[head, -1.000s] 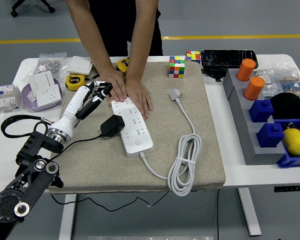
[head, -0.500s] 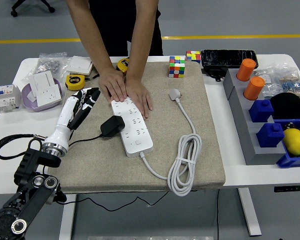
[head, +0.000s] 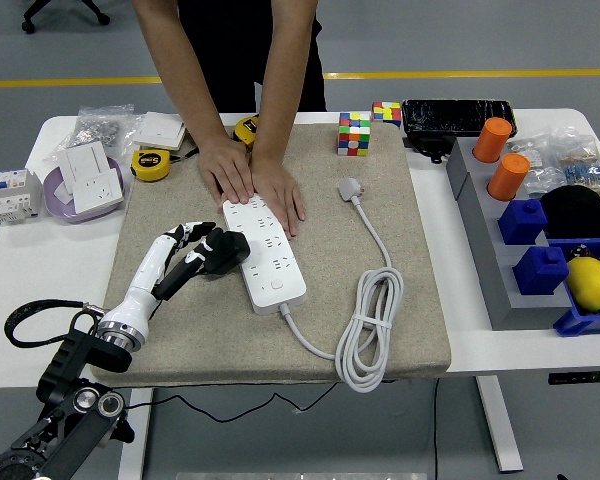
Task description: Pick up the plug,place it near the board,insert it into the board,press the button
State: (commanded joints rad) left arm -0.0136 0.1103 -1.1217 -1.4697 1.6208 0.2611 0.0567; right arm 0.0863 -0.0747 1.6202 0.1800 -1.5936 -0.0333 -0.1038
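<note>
Already grasping the plug (head: 226,251) with the left hand (head: 192,252) beside the power strip (head: 264,255); whether it is inserted can't be seen, button unpressed.

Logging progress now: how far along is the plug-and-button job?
Done: the black plug adapter lies against the white power strip, which a person's hands steady. In hand: the left hand is at the adapter; grasp unclear. Left: pressing the button; whether the adapter still needs inserting is unclear.

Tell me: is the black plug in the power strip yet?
Cannot tell. The black plug sits against the power strip's left edge, with the left robot hand around it; its prongs are hidden.
</note>
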